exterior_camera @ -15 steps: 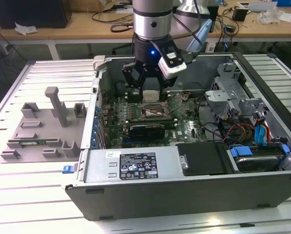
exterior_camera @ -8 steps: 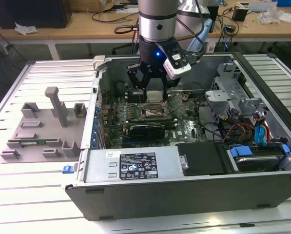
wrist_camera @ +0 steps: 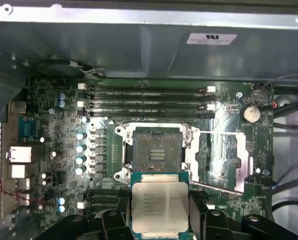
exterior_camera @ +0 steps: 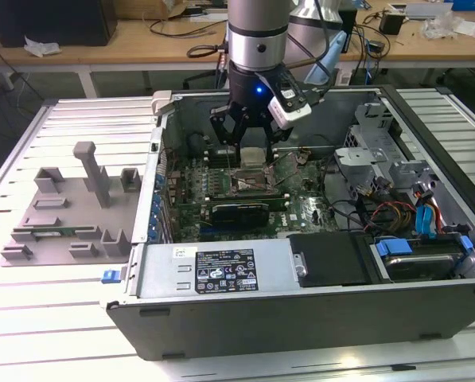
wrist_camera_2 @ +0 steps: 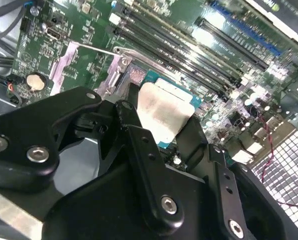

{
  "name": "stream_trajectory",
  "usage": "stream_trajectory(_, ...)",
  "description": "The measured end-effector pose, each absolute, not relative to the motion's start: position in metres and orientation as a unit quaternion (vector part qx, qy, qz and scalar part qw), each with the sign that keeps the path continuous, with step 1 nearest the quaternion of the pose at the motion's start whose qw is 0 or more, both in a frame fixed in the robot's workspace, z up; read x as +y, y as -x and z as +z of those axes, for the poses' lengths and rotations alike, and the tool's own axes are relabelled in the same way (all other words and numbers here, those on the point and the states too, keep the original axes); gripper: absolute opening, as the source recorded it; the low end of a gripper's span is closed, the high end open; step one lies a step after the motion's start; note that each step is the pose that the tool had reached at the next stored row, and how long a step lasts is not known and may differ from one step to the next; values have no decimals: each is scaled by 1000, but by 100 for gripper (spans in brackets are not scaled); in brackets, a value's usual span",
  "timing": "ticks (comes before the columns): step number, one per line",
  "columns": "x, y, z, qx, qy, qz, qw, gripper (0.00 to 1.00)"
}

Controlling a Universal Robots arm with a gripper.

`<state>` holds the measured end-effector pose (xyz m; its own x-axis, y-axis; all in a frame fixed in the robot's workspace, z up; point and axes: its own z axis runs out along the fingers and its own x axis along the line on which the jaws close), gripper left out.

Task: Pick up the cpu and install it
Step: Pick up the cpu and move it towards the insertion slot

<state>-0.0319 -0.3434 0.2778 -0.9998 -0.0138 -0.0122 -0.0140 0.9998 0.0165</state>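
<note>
The cpu [exterior_camera: 251, 157] is a small silver-topped square chip, and my gripper [exterior_camera: 251, 147] is shut on it inside the open computer case [exterior_camera: 221, 274]. It hangs above the motherboard, just off the open socket [exterior_camera: 249, 185]. In the first wrist view the cpu [wrist_camera: 159, 206] sits between the black fingers [wrist_camera: 196, 212] of the gripper [wrist_camera: 159, 217], next to the bare dark socket [wrist_camera: 157, 152], whose metal load plate [wrist_camera: 221, 160] is swung open. The second wrist view shows the cpu [wrist_camera_2: 161, 110] clamped in the gripper [wrist_camera_2: 161, 127], over the socket frame [wrist_camera_2: 121, 67].
Memory slots [wrist_camera: 149, 102] run along one side of the socket. A graphics card [exterior_camera: 237, 211], the power supply [exterior_camera: 221, 270], a drive cage [exterior_camera: 372, 151] and loose cables [exterior_camera: 396, 211] crowd the case. A grey plastic fixture [exterior_camera: 70, 215] lies at the exterior view's left.
</note>
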Motion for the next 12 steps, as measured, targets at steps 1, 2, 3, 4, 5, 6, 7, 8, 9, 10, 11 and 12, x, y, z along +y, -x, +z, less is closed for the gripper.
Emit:
stream_trajectory(1, -342, 32, 277, 1000, 6, 8, 6, 55)
stream_trajectory(2, -341, 32, 276, 1000, 6, 8, 6, 55)
stream_trajectory(3, -339, 32, 275, 1000, 5, 8, 6, 55)
stream_trajectory(4, -338, 32, 275, 1000, 4, 8, 6, 55)
stream_trajectory(5, -337, 32, 274, 1000, 2, 8, 6, 55)
stream_trajectory(6, -336, 32, 273, 1000, 0, 8, 6, 55)
stream_trajectory(7, -334, 32, 272, 1000, -1, 8, 6, 55)
stream_trajectory(8, -333, 32, 271, 1000, -2, 8, 6, 55)
stream_trajectory(9, -332, 32, 270, 1000, -3, 8, 6, 55)
stream_trajectory(10, -330, 32, 269, 1000, -5, 8, 6, 55)
stream_trajectory(11, -327, 32, 267, 1000, -6, 8, 6, 55)
stream_trajectory(12, -326, 32, 266, 1000, -7, 8, 6, 55)
